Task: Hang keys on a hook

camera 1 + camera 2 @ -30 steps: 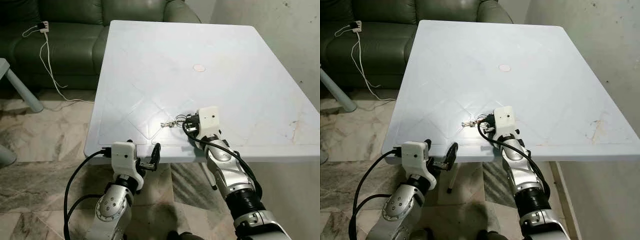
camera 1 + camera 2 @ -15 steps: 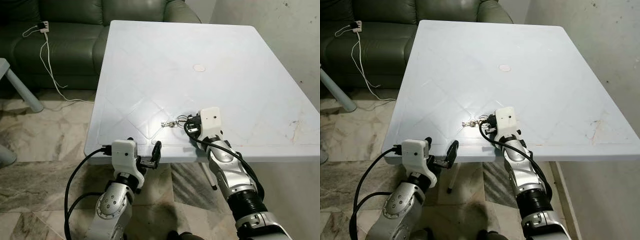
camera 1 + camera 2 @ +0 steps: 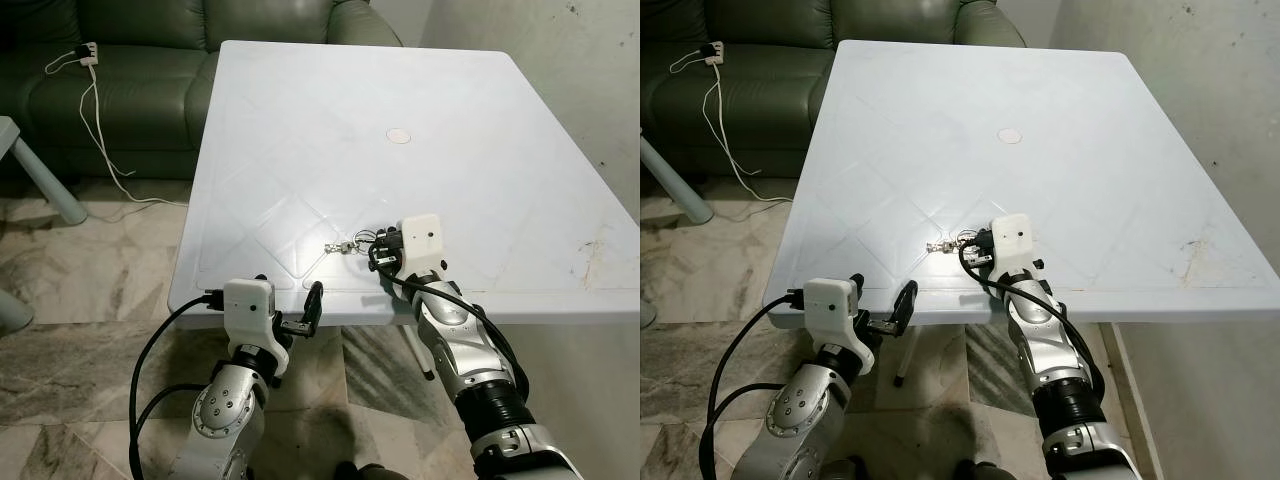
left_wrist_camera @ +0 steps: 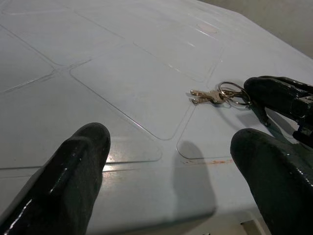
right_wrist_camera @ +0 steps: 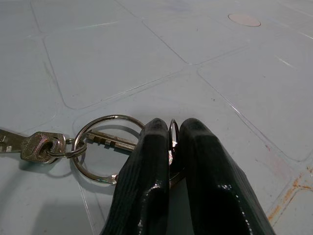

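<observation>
Keys (image 5: 44,145) lie on the white desk (image 3: 300,120) near its front edge, their ring clamped by the right end effector (image 5: 170,147), while the left end effector (image 4: 166,166) hovers apart; lifting and hanging remain undone.
</observation>
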Controlling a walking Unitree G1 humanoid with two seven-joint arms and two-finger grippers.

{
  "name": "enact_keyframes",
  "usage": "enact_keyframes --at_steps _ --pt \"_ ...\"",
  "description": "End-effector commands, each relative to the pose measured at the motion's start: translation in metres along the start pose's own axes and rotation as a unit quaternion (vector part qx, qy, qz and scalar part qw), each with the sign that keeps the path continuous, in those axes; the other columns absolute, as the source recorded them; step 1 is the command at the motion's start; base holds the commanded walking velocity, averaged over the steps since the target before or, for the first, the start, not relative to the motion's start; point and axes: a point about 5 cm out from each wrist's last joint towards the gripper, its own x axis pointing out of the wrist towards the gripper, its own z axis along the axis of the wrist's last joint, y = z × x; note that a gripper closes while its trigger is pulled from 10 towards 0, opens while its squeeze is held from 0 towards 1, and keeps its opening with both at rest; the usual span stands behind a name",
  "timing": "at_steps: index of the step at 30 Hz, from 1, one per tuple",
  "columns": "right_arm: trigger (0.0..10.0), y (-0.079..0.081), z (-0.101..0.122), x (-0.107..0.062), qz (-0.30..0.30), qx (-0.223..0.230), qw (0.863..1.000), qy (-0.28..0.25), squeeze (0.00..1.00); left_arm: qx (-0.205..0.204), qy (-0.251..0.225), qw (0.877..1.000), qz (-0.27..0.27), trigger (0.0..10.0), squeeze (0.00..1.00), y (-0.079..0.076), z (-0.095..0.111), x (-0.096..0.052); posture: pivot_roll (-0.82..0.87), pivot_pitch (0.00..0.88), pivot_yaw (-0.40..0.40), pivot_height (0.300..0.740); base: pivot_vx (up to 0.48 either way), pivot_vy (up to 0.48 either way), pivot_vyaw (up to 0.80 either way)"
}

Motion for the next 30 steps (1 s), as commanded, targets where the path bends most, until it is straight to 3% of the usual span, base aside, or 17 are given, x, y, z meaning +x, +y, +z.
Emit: enact_keyframes --at_steps 1,4,5,6,10,11,13,14,15,16,17,23,25,27,30 --pt "10.0 -0.0038 0.0020 -0.0013 -0.006 0.006 1.000 -0.006 0.27 -0.019 0.000 1.000 -0.002 10.0 0.00 -0.0074 -0.0005 0.0020 0.15 0.160 -0.120 0.740 0.000 0.000 0.00" --pt "10.0 -0.0038 0.0021 -0.0011 -0.006 0.007 1.000 -0.007 0.27 -0.019 -0.001 1.000 -0.002 10.0 0.00 -0.0077 -0.0003 0.0021 0.15 0.160 -0.121 0.740 0.000 0.000 0.00" --pt "10.0 -0.0044 0.0021 -0.0010 -0.009 0.009 1.000 -0.006 0.73 -0.019 -0.001 1.000 -0.003 10.0 0.00 -0.0079 -0.0002 0.0023 0.15 0.160 -0.121 0.740 0.000 0.000 0.00" --pt "10.0 -0.0050 0.0018 -0.0004 -0.008 0.019 1.000 -0.002 1.00 -0.018 -0.001 1.000 -0.003 10.0 0.00 -0.0079 0.0000 0.0025 0.15 0.159 -0.121 0.740 0.000 0.000 0.00" --pt "10.0 -0.0069 0.0040 0.0002 -0.016 0.014 1.000 -0.009 1.00 -0.018 -0.002 1.000 -0.003 10.0 0.00 -0.0080 0.0001 0.0028 0.15 0.158 -0.120 0.740 0.000 0.000 0.00" --pt "10.0 -0.0063 0.0046 0.0003 -0.013 0.016 1.000 -0.010 0.86 -0.018 -0.002 1.000 -0.003 10.0 0.00 -0.0079 0.0001 0.0028 0.15 0.158 -0.119 0.740 0.000 0.000 0.00" --pt "10.0 -0.0062 0.0049 0.0003 -0.012 0.017 1.000 -0.012 0.86 -0.018 -0.001 1.000 -0.003 10.0 0.00 -0.0080 0.0001 0.0029 0.15 0.158 -0.119 0.740 0.000 0.000 0.00" --pt "10.0 -0.0060 0.0052 0.0003 -0.012 0.017 1.000 -0.013 0.70 -0.017 -0.002 1.000 -0.003 10.0 0.00 -0.0079 0.0002 0.0029 0.15 0.158 -0.118 0.740 0.000 0.000 0.00" --pt "10.0 -0.0060 0.0052 0.0003 -0.012 0.017 1.000 -0.013 0.70 -0.017 -0.002 1.000 -0.003 10.0 0.00 -0.0079 0.0002 0.0029 0.15 0.158 -0.118 0.740 0.000 0.000 0.00" --pt "10.0 -0.0059 0.0054 0.0003 -0.012 0.017 1.000 -0.014 0.45 -0.017 -0.002 1.000 -0.003 10.0 0.00 -0.0079 0.0002 0.0029 0.15 0.158 -0.118 0.740 0.000 0.000 0.00" --pt "10.0 -0.0060 0.0056 0.0003 -0.012 0.019 1.000 -0.014 0.36 -0.017 -0.002 1.000 -0.003 10.0 0.00 -0.0078 0.0003 0.0029 0.15 0.160 -0.118 0.740 0.000 0.000 0.00" --pt "10.0 -0.0071 0.0043 -0.0007 -0.013 0.017 1.000 -0.010 0.36 -0.017 -0.002 1.000 -0.002 10.0 0.00 -0.0079 0.0004 0.0028 0.15 0.160 -0.118 0.740 0.000 0.000 0.00" --pt "9.6 -0.0074 0.0039 -0.0010 -0.013 0.017 1.000 -0.010 0.36 -0.017 -0.002 1.000 -0.002 10.0 0.00 -0.0079 0.0004 0.0028 0.15 0.160 -0.118 0.740 0.000 0.000 0.00" --pt "8.3 -0.0089 0.0039 -0.0011 -0.015 0.015 1.000 -0.009 0.36 -0.017 -0.003 1.000 -0.002 10.0 0.00 -0.0078 0.0008 0.0032 0.15 0.161 -0.119 0.740 0.000 0.000 0.00" --pt "8.6 -0.0102 0.0039 -0.0014 -0.015 0.014 1.000 -0.010 0.37 -0.018 -0.003 1.000 -0.002 10.0 0.00 -0.0080 0.0008 0.0032 0.15 0.161 -0.119 0.740 0.000 0.000 0.00"
